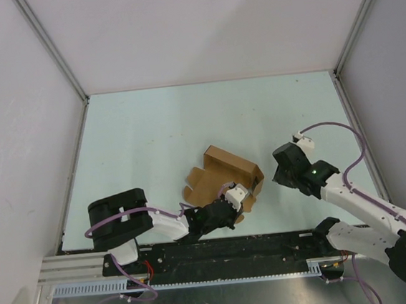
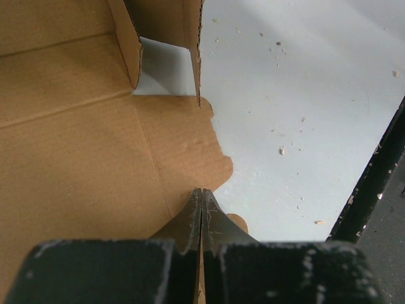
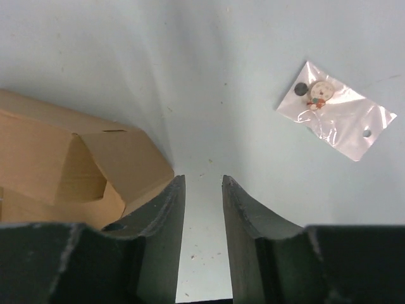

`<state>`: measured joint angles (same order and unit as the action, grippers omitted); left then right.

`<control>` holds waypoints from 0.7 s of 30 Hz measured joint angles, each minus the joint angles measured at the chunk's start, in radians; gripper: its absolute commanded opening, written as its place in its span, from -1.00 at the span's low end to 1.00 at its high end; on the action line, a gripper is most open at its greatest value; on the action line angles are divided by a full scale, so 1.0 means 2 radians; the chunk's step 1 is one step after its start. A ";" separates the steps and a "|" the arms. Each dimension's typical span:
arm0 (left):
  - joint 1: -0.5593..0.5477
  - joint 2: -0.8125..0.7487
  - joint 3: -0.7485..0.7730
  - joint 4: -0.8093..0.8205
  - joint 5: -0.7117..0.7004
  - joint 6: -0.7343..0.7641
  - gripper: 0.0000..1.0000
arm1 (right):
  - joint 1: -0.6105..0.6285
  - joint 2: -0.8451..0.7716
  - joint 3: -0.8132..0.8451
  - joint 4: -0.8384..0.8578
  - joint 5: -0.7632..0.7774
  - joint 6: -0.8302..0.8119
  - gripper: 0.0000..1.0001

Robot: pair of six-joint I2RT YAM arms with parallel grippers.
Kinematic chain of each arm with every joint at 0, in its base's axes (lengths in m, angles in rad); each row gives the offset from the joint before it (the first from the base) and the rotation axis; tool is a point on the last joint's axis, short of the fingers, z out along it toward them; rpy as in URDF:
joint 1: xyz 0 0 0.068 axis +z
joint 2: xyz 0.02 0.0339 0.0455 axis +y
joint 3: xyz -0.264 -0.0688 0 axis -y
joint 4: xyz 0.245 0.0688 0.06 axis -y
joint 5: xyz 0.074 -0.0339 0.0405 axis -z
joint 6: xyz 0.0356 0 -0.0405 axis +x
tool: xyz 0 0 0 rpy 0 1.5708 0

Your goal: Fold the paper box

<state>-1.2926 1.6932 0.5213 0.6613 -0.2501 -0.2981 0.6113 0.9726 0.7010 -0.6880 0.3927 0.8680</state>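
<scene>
The paper box (image 1: 223,170) is a brown cardboard mailer, partly folded, lying on the pale table near the front middle. My left gripper (image 1: 236,193) is at its near right edge and is shut on nothing, its tips resting on the box by a rounded flap. In the left wrist view the jaws (image 2: 202,190) are pressed together with the cardboard beneath them, and the box panel (image 2: 76,145) spreads out to the left. My right gripper (image 1: 287,167) hovers just right of the box, open and empty. In the right wrist view (image 3: 202,179) the box (image 3: 57,152) lies to the left of its fingers.
A small clear packet (image 3: 335,111) with tiny parts lies on the table beyond the right gripper. The black front rail (image 1: 269,245) runs along the near table edge and shows close by in the left wrist view (image 2: 373,183). White walls enclose the table.
</scene>
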 measured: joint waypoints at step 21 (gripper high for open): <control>0.000 0.000 0.000 0.000 0.000 0.000 -1.00 | -0.029 0.076 -0.059 0.173 -0.125 -0.057 -0.53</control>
<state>-1.2926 1.6932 0.5213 0.6613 -0.2501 -0.2981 0.5537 1.1255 0.5823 -0.3424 0.1432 0.7536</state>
